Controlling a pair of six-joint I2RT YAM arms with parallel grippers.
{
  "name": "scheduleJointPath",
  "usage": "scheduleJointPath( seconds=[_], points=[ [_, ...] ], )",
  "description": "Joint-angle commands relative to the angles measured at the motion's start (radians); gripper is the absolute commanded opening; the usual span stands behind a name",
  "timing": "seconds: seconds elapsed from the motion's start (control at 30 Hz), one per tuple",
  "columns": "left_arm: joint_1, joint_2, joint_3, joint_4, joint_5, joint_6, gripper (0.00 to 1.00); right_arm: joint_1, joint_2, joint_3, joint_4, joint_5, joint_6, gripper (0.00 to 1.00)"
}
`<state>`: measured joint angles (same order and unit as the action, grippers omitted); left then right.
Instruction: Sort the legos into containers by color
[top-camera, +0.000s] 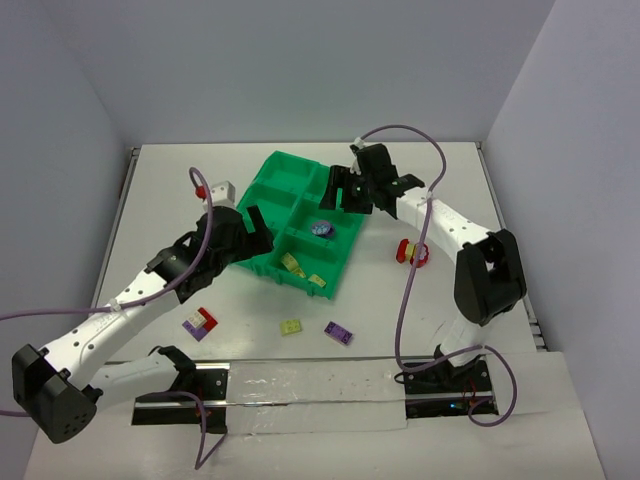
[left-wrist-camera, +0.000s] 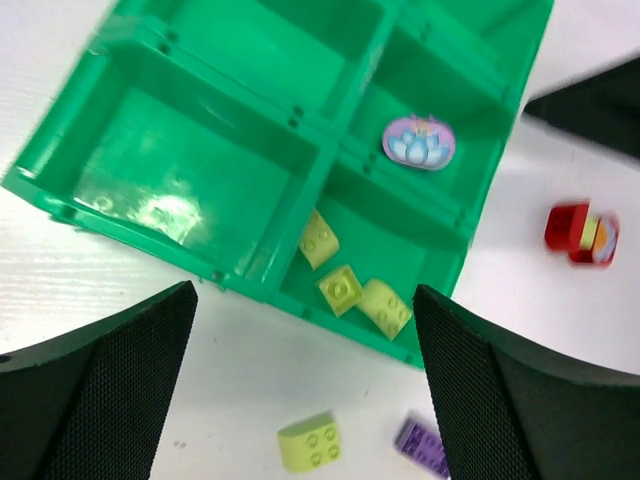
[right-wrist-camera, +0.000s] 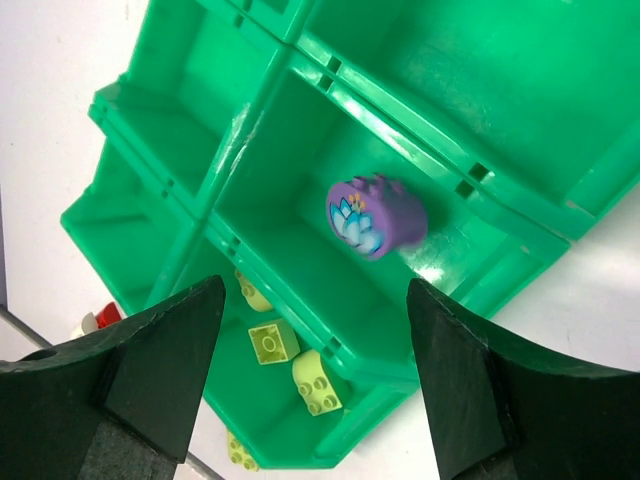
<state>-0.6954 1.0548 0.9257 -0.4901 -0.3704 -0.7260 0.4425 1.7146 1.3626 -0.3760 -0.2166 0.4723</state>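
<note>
glossy green tray (left-wrist-camera: 200, 160), 3 studded yellow bricks (left-wrist-camera: 341, 288) inside

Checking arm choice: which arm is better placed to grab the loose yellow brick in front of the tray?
Left. The left hand, open, is nearest the yellow brick, seen between its fingers; the right hand hovers over the tray, farther off.

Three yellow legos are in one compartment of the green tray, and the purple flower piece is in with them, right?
Not quite. The purple flower piece lies alone in the adjoining compartment of the green tray, a wall apart from the three yellow legos; the left wrist view shows it.
</note>
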Motion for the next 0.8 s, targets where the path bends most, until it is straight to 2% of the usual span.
scheduleJointPath(
  seconds=[0.0,0.07,0.23,0.33,0.53,0.77],
  points=[
    [-0.081,-0.017,-0.058,0.023,0.136,0.096,0.95,0.004,-0.151,-0.041,0.012,0.049,-0.016,0.81],
    [-0.174,-0.012,-0.09,0.037,0.17,0.115,0.94,0.002,-0.217,-0.104,0.028,0.078,-0.01,0.81],
    [-0.301,0.054,-0.129,0.066,0.228,0.143,0.93,-0.03,-0.36,-0.248,0.044,0.103,0.019,0.81],
    [-0.378,0.174,-0.104,0.057,0.208,0.16,0.94,-0.069,-0.458,-0.321,0.045,0.115,0.025,0.82],
    [-0.453,0.354,-0.036,0.01,0.122,0.147,0.94,-0.109,-0.533,-0.327,0.006,0.12,0.012,0.82],
    [-0.46,0.378,-0.06,0.004,0.083,0.049,0.96,-0.118,-0.545,-0.328,-0.006,0.114,0.0,0.83]
  ],
)
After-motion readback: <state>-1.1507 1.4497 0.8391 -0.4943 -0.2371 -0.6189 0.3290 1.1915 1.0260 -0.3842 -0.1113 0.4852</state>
